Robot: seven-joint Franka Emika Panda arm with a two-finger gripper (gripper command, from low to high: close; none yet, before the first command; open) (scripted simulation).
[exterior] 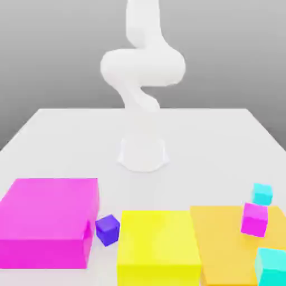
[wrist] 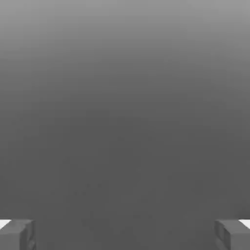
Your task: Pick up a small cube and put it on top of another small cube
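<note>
A small cyan cube (exterior: 261, 194) rests on the white table (exterior: 67, 139) at the exterior view's right. Just in front of it stands a small magenta cube (exterior: 254, 219), at the right edge of a flat orange block (exterior: 223, 246). I cannot tell whether the magenta cube rests on that block or behind it. In the hand view my gripper (wrist: 125, 234) is open: its two grey fingertips (wrist: 17, 234) stand far apart with nothing between them, against plain grey background. The white arm (exterior: 142, 67) rises from its base at the table's middle and leaves the picture at the top.
A large magenta block (exterior: 47, 220) sits at the front left, a yellow block (exterior: 157, 246) at the front middle, and a small purple cube (exterior: 107, 229) between them. A bigger cyan cube (exterior: 272, 267) lies at the front right corner. The arm's base (exterior: 143, 153) stands mid-table.
</note>
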